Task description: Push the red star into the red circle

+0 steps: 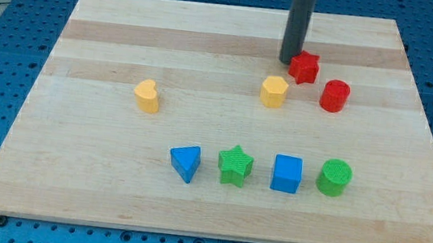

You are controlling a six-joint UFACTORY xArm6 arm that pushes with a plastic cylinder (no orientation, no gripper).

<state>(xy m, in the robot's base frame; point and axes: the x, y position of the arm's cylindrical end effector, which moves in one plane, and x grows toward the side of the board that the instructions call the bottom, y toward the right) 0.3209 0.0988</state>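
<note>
My tip (289,61), a bare dark rod holding nothing, touches the red star-shaped block (304,67) at its nine o'clock, the red cylindrical circle block (335,96) near the star's four o'clock.

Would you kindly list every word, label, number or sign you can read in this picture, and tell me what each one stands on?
None: no readable text appears anywhere in this view.
The wooden board is bare wood.
The blocks, including the red star and red circle, have plain faces.
The rod ending in my tip, at the star's left edge, carries no marking.
The blue perforated surface shows only holes.
</note>
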